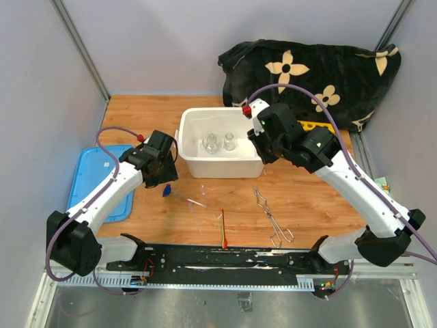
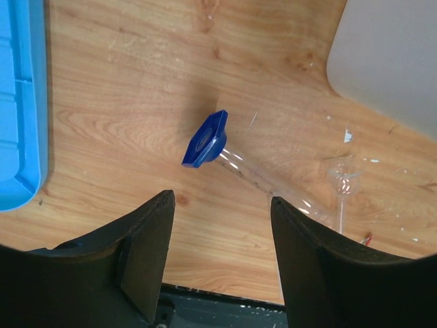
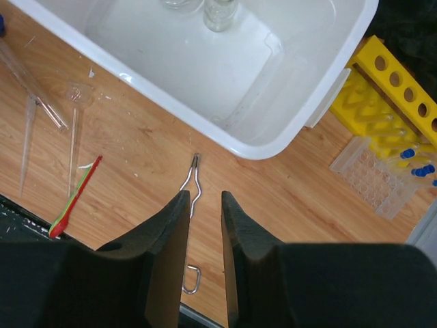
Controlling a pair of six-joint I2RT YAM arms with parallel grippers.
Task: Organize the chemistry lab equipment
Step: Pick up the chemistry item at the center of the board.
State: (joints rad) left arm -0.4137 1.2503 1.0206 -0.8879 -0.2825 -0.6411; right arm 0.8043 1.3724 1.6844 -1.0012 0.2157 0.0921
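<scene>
Progress is judged early. Two small glass flasks (image 1: 212, 143) are seen standing inside the white tub (image 1: 225, 167), and these are the only items noted in it. The yellow tube rack (image 3: 382, 89) and the clear plastic rack (image 3: 372, 178) are found just beside the tub's right end, the clear one touching the yellow one, with several capped tubes (image 3: 418, 164) already seated in the clear rack. The remaining items are left loose on the table (image 1: 307, 198) in front of the tub: a blue-capped tube (image 2: 205, 140) lying on its side, a small clear funnel (image 3: 78, 96), thin clear rods (image 3: 31, 130), a red-tipped stick (image 3: 72, 201) and the metal tongs (image 3: 194, 181). The left gripper (image 2: 222, 198) is held above the blue-capped tube with jaws spread wide and nothing between them; the tube lies just ahead of the jaws, untouched. The right gripper (image 3: 205, 198) is held near the tub's front wall, above the tongs, its jaws only narrowly parted and empty. The blue-capped tube is judged the item in hand. No grasp has been made; all five kinds of loose item are yet to be put away.
</scene>
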